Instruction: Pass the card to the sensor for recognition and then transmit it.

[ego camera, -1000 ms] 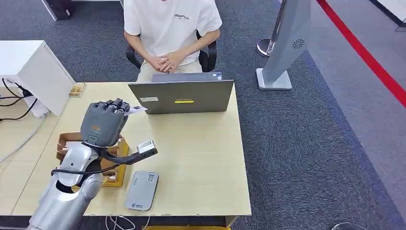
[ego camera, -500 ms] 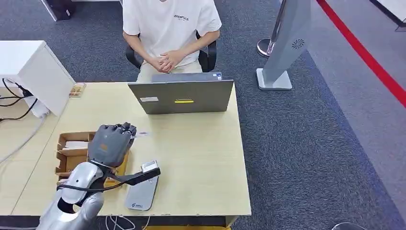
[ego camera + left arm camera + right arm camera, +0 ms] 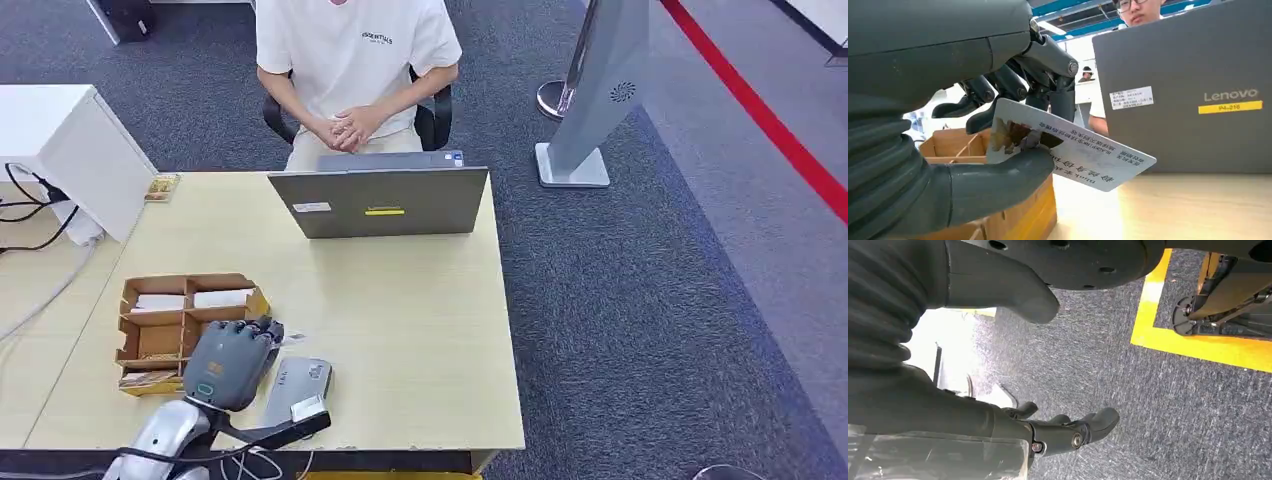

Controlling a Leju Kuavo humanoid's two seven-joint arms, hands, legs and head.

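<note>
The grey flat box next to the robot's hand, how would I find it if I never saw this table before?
Start at the wooden table with the laptop at its far side, then come to the near edge, where the robot's left hand holds a card. Just right of that hand lies the grey sensor. It is flat, smooth and grey, unlike the brown cardboard tray with compartments on the hand's other side.

A light wooden tabletop (image 3: 420, 330) is seen. A grey Lenovo laptop (image 3: 385, 202) stands at its far edge. A compartmented cardboard box (image 3: 160, 330) lies at the near left, with a grey card reader (image 3: 300, 385) just to its right.
</note>
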